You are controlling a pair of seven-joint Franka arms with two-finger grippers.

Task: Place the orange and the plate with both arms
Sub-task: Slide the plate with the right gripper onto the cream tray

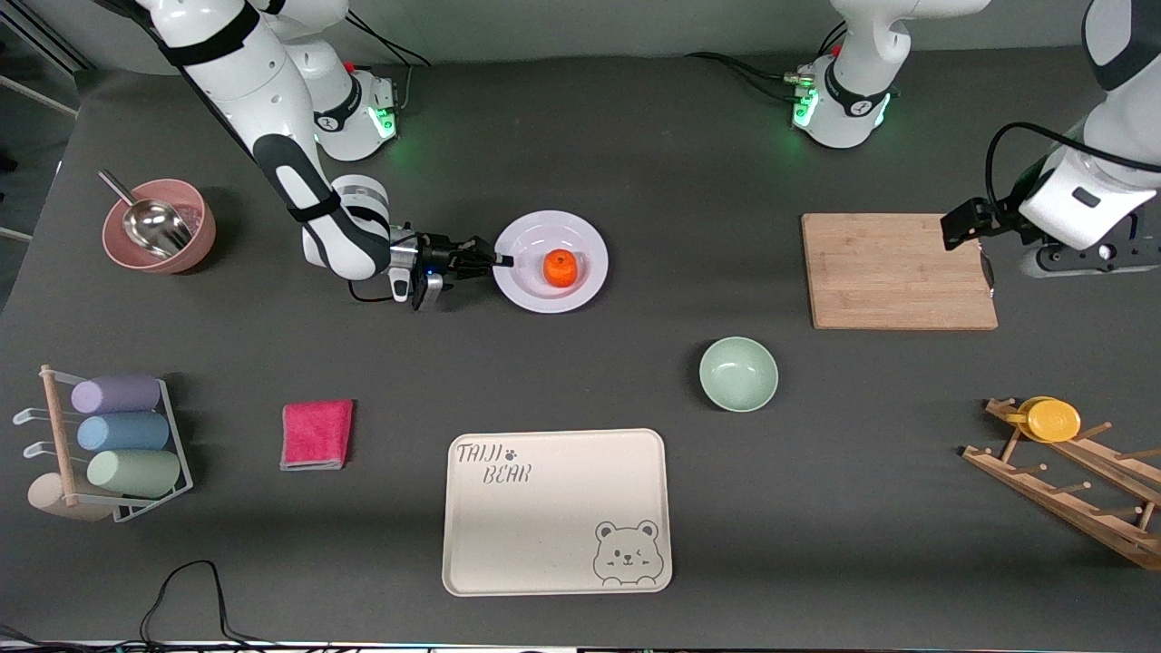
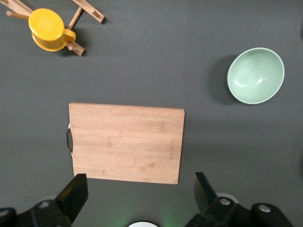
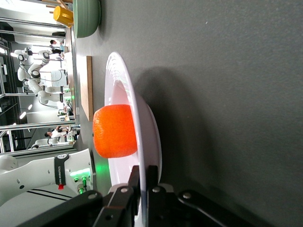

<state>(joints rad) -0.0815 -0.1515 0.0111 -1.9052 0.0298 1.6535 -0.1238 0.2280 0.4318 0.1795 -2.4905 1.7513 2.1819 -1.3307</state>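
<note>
The orange (image 1: 560,268) lies in the white plate (image 1: 580,243) in the middle of the table; it also shows in the right wrist view (image 3: 115,131) on the plate (image 3: 151,142). My right gripper (image 1: 502,262) is shut on the plate's rim at the side toward the right arm's end, fingers (image 3: 152,177) pinching the rim from above and below. My left gripper (image 1: 987,272) is open and empty in the air over the edge of the wooden cutting board (image 1: 898,270), its fingers (image 2: 75,191) spread wide.
A mint-green bowl (image 1: 738,373) and a cream bear tray (image 1: 557,511) sit nearer the front camera. A pink cloth (image 1: 317,433), a cup rack (image 1: 109,444), a pink bowl with a scoop (image 1: 159,225), and a wooden rack with a yellow cup (image 1: 1052,419) lie around.
</note>
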